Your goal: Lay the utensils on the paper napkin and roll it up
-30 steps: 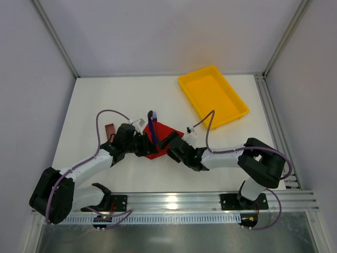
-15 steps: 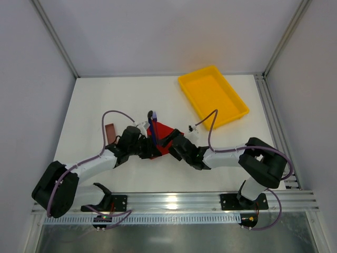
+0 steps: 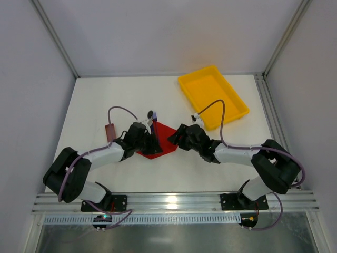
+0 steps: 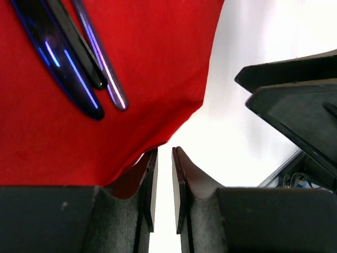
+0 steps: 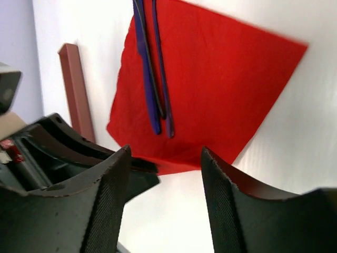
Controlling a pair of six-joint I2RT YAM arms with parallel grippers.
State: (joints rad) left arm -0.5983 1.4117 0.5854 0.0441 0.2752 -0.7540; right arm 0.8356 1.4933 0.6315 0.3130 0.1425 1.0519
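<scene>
The red paper napkin (image 3: 164,138) lies flat on the white table. The blue-purple utensil (image 5: 147,79) and the black utensil (image 5: 161,79) lie side by side on its far-left part, their far ends sticking out past the edge (image 3: 151,117). My left gripper (image 3: 156,147) is at the napkin's near-left edge; in the left wrist view (image 4: 164,153) its jaws stand a narrow gap apart with only bare table between them. My right gripper (image 3: 177,138) is about half open and empty at the napkin's right edge (image 5: 166,153).
A small brownish-red block (image 3: 110,130) lies left of the napkin, beside my left arm. A yellow tray (image 3: 212,97) stands at the back right. The two grippers face each other closely across the napkin's near corner.
The napkin's near part, bunched up between the grippers before, now lies flatter. The right gripper has shifted away from the near edge, drawing back to the right.
</scene>
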